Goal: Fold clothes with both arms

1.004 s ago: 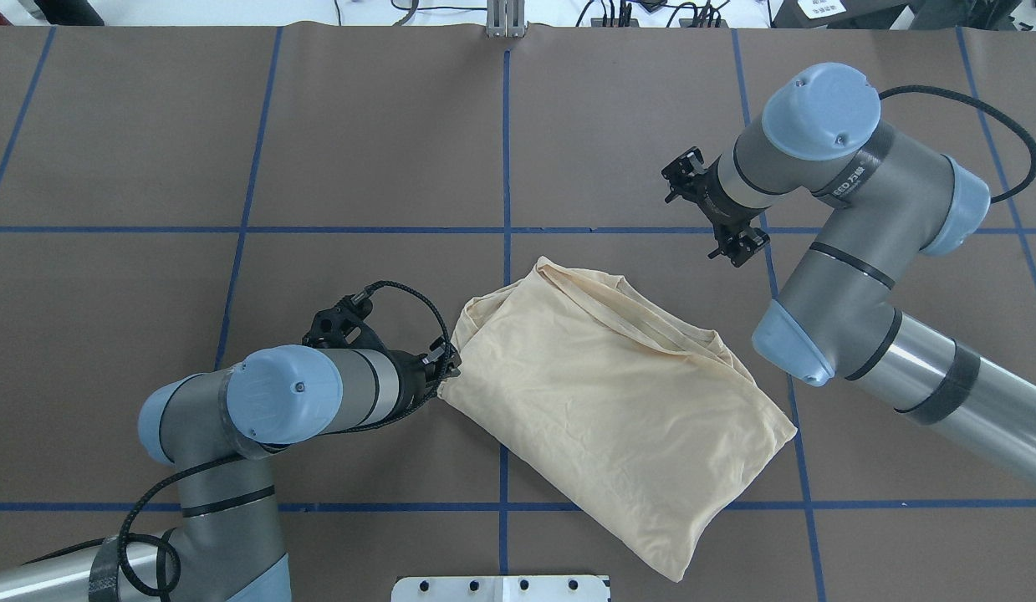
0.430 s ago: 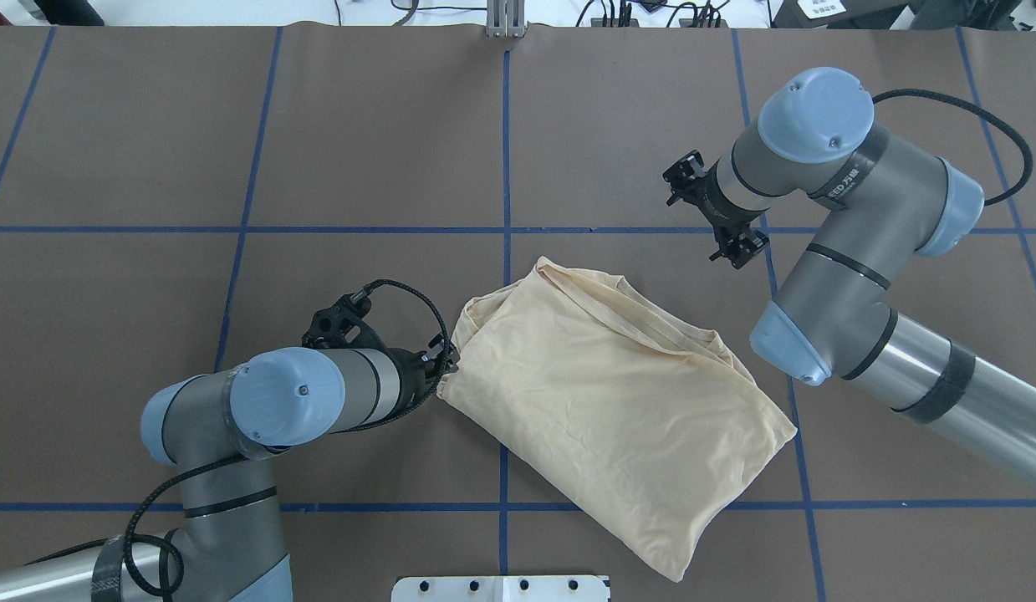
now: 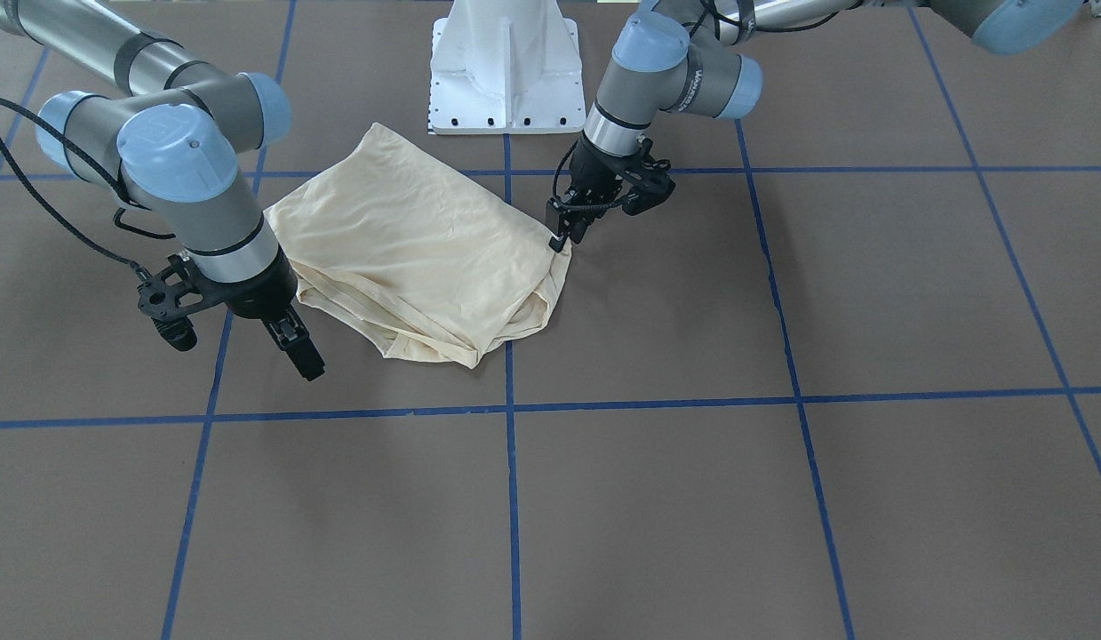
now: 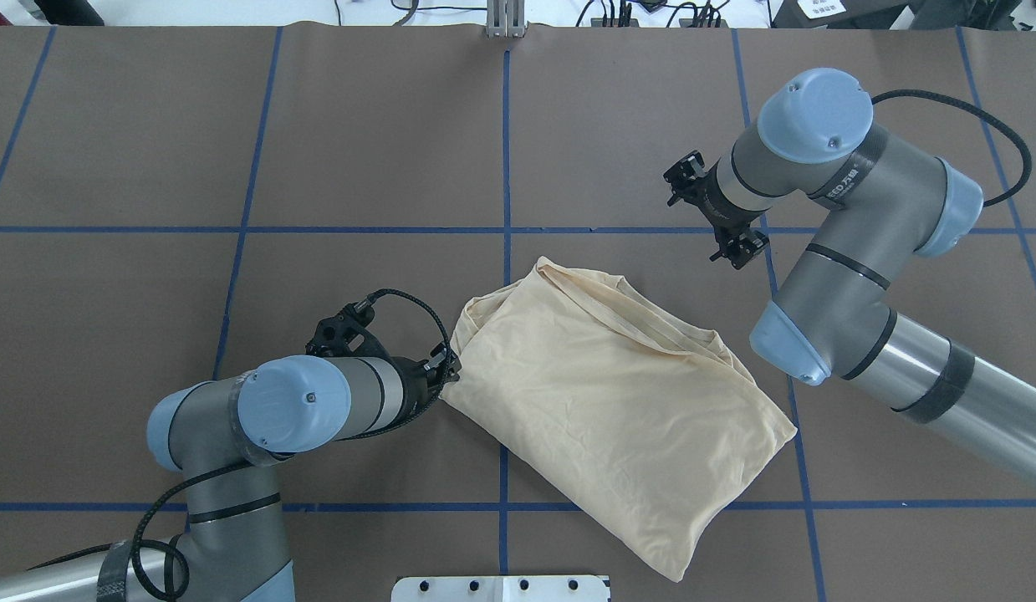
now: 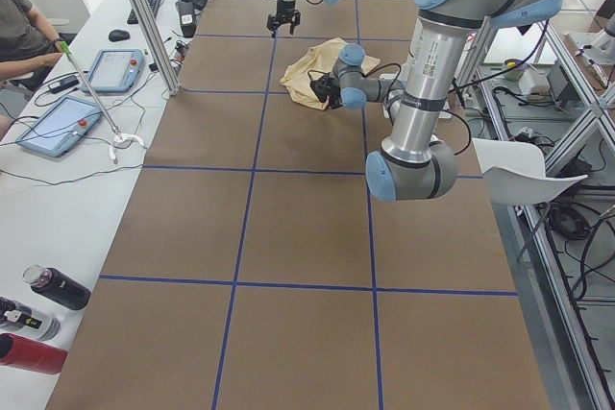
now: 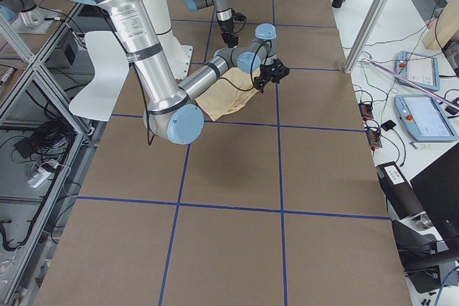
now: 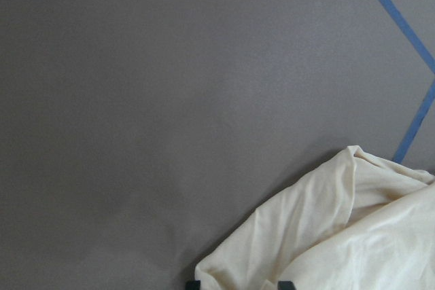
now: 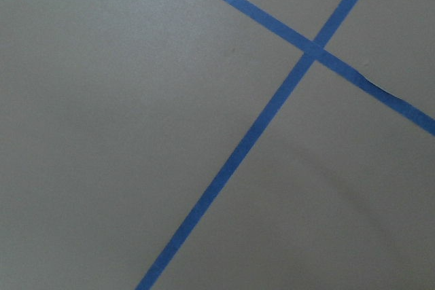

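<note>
The cream-yellow shirt (image 4: 618, 410) lies folded into a slanted packet near the table's middle; its print, collar and label are hidden. It also shows in the front view (image 3: 408, 249). My left gripper (image 4: 447, 368) is low at the packet's left corner, seen on the right in the front view (image 3: 563, 236). In the left wrist view its two fingertips (image 7: 192, 284) stand apart with the shirt's edge (image 7: 326, 236) between them. My right gripper (image 3: 299, 351) hangs open and empty above bare table, just off the packet's far right side, apart from the cloth.
The brown table cover carries blue tape grid lines (image 4: 506, 167). The white pedestal base (image 3: 506, 71) stands at the robot's edge, close to the packet's near corner. Tablets and bottles lie on the side bench (image 5: 58, 122).
The left arm's elbow has drawn slightly back toward the robot while its gripper stays at the shirt's corner. The right arm has shifted only slightly. The shirt has not moved.
</note>
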Controlling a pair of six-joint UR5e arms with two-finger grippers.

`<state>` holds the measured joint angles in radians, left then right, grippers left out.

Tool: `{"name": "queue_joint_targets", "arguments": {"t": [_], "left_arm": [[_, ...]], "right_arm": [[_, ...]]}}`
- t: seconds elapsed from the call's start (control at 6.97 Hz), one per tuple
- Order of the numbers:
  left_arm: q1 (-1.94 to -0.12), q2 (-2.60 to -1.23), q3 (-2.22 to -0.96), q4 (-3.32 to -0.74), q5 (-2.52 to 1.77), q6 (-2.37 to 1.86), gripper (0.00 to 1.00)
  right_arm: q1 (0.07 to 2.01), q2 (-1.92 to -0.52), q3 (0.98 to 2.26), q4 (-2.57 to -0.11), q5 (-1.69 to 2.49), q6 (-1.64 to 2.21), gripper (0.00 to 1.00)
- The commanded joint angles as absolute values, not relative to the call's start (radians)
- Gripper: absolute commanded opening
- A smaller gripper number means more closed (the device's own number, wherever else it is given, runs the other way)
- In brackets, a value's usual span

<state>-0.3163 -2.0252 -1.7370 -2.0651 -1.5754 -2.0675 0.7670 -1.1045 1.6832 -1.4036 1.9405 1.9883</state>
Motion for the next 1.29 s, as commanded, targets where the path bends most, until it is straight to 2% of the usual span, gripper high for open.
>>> {"name": "queue_joint_targets", "arguments": {"t": [0.0,0.14,0.29,0.57,0.86,1.0,1.15], "left_arm": [[-0.316,-2.031,-1.726,-2.071,-1.577,-2.069,0.41],[-0.313,-2.033,-1.720,-2.069,-1.577,-2.083,0.10],[-0.313,-2.031,-1.721,-2.069,-1.580,-2.088,0.00],[-0.333,-2.028,-1.730,-2.063,-1.580,-2.033,0.00],[-0.481,-2.037,-1.709,-2.086,-1.578,-1.834,0.00],[-0.545,-2.105,-1.592,-2.186,-1.580,-1.775,0.00],[-0.581,-2.203,-1.399,-2.310,-1.577,-1.751,0.00]], "right_arm": [[0.767,-1.104,1.678,-1.404,1.940,1.988,1.00],[0.767,-1.103,1.675,-1.404,1.940,1.988,1.00],[0.767,-1.097,1.672,-1.404,1.940,1.988,1.00],[0.767,-1.097,1.666,-1.404,1.940,1.988,1.00],[0.767,-1.097,1.666,-1.404,1.940,1.987,1.00],[0.767,-1.095,1.667,-1.402,1.942,1.988,1.00],[0.767,-1.095,1.670,-1.401,1.942,1.987,1.00]]}}
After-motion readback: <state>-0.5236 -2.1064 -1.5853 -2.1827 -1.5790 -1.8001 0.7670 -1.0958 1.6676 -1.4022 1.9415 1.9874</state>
